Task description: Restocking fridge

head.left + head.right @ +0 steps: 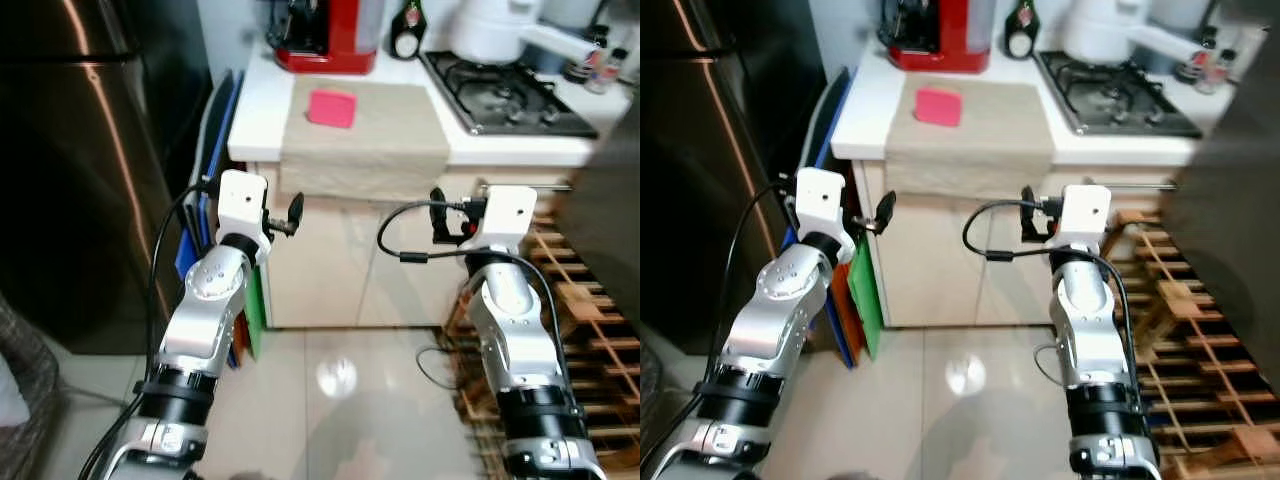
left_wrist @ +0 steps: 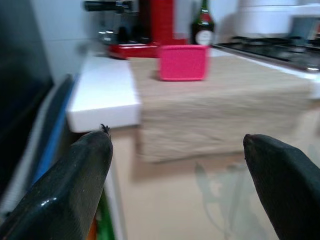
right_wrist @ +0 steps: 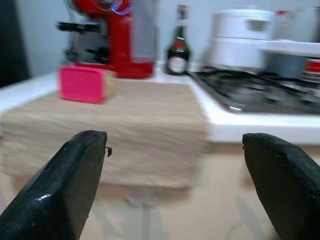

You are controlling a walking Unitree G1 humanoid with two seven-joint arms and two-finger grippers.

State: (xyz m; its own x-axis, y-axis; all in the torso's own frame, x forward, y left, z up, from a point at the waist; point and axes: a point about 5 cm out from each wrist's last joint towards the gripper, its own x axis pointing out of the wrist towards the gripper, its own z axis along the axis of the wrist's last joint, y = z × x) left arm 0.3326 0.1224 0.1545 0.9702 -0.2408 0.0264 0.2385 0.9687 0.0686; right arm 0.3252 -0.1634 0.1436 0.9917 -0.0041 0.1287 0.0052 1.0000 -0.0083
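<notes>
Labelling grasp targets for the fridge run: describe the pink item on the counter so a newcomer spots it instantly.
Find the white kitchen counter beside the dark fridge; a beige cloth lies over it and hangs down its front edge. The pink box sits on that cloth, in front of the red coffee machine. It is small, squarish, bright pink, and alone on the cloth.

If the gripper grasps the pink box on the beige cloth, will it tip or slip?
The pink box looks low with flat sides, so probably stable and light. The beige cloth overhangs the counter edge and may slide if the box is pushed.
</notes>
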